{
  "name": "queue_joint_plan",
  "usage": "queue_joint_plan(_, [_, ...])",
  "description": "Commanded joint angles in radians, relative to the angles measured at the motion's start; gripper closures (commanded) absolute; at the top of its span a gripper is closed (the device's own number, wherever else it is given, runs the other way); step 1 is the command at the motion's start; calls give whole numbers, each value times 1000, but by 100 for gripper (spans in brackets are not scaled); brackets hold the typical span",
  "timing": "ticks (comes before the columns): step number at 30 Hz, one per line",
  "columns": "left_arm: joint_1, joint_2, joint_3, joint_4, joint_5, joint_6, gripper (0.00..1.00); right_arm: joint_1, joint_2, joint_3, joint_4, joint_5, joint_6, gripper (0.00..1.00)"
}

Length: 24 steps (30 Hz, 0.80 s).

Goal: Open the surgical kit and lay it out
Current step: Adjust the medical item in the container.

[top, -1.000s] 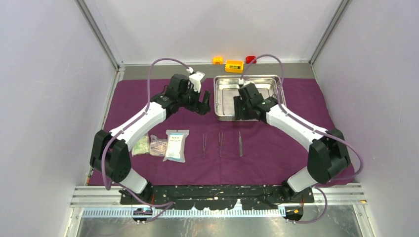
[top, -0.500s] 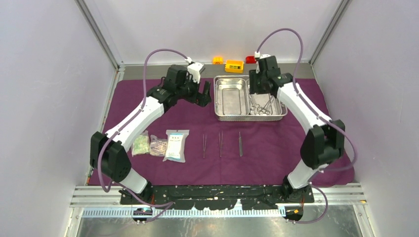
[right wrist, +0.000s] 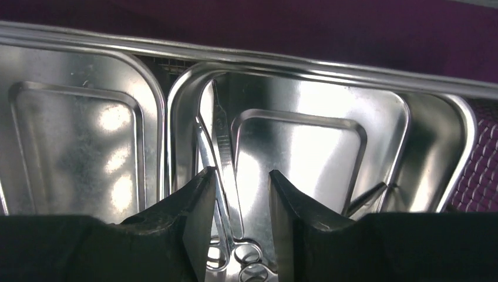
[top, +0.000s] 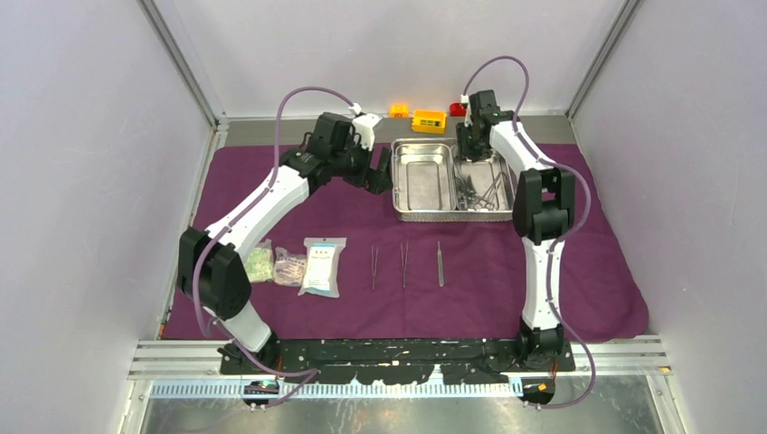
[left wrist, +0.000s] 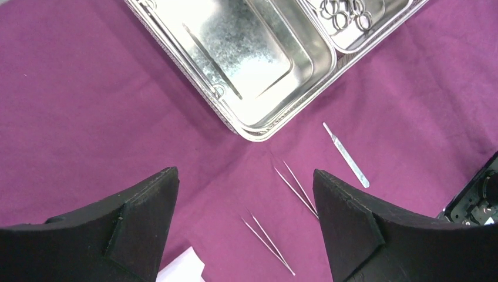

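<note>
Steel on steel — a snag waiting.
Empty and part-open, the right gripper (right wrist: 242,175) hangs over piled clamps (right wrist: 226,147) in the tray (right wrist: 293,61), right well; closing could pinch two at once or skid off the wall — left gripper (left wrist: 245,175) gapes wide above cloth (left wrist: 88,106).

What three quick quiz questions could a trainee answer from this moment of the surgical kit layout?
1. True or false: the ringed steel scissors and clamps lie in the left compartment of the shiny two-compartment steel tray.
2. How many thin steel instruments lie in a row on the dark-purple cloth in front of the tray? A two, B three, C five.
3. Fill in: the left hand, beside the tray, is ___ (open or shut).
Key: 1 false, they lie in the right compartment; 2 B; 3 open.
</note>
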Motion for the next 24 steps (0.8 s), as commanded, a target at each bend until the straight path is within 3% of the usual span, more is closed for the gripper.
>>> queue_joint_plan(1, [5, 9, 50, -32, 45, 26, 14, 0, 52, 150, -26, -15, -30, 57])
queue_joint_plan(9, [5, 20, 41, -25, 71, 23, 14, -1, 160, 281, -65, -32, -29, 59])
queue_joint_plan(24, [7, 47, 90, -69, 93, 51, 15, 0, 206, 301, -35, -59, -80, 62])
